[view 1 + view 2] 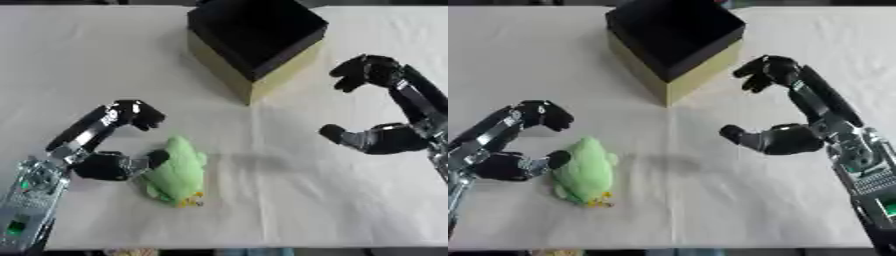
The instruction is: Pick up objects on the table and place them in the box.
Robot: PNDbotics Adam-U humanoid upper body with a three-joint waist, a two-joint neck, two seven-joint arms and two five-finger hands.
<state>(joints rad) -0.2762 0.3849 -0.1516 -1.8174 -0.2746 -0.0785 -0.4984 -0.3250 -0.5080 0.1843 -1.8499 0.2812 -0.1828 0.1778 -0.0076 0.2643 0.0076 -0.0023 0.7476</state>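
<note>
The left hand (105, 150) has its fingers (136, 114) spread in a wide curl, thumb hovering above the soft green plush toy (179, 172) lying on the white-covered worktop (306, 210), likely poised to close. The open black box with yellow sides (255, 42) stands well beyond, unobstructed. The right hand (794, 125) hovers spread, empty.

A green plush toy (178, 172) is placed on the white table (289, 210), near-left. A black-lined open box (255, 37) is set behind it, far-centre, well apart.
</note>
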